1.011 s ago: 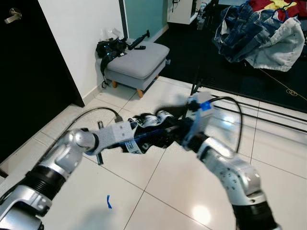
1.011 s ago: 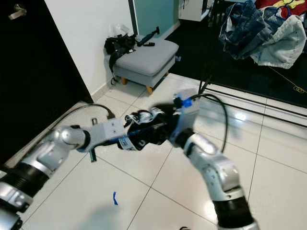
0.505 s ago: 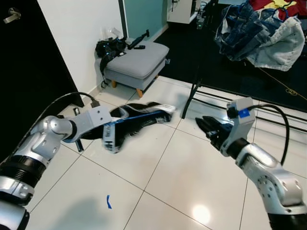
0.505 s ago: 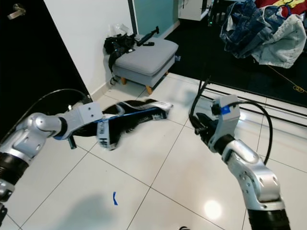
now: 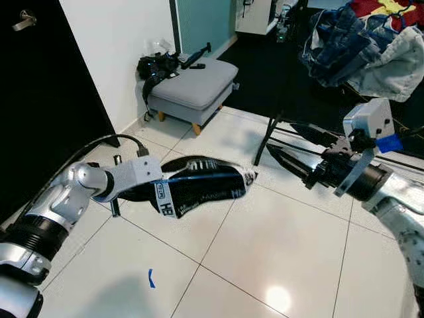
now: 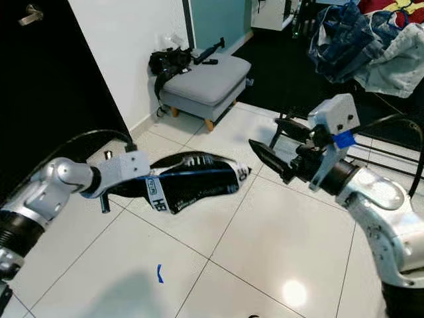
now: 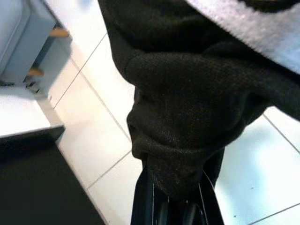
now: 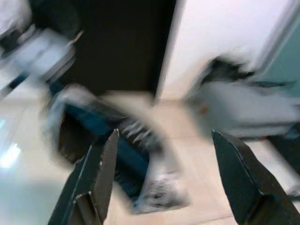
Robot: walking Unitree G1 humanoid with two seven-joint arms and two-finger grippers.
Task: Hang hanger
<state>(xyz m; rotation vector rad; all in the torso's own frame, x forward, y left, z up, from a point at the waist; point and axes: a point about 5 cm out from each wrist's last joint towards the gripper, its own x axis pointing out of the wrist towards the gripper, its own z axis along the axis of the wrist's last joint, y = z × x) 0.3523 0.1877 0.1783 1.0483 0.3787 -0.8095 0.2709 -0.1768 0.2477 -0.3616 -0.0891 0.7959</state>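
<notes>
A home interior is showing here: glossy white floor tiles (image 5: 265,265) are running up to a grey footstool (image 5: 189,89) beside a black door (image 5: 40,99), and jeans and clothes (image 5: 358,46) are hanging piled on a rack.

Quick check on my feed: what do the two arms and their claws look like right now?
Both arms are silver metal with black ribbed joint bands. The left arm carries a looping black cable. The right claw has two long, black, tapered fingers, behind it a white wrist box with a blue tag and a black cable.
</notes>
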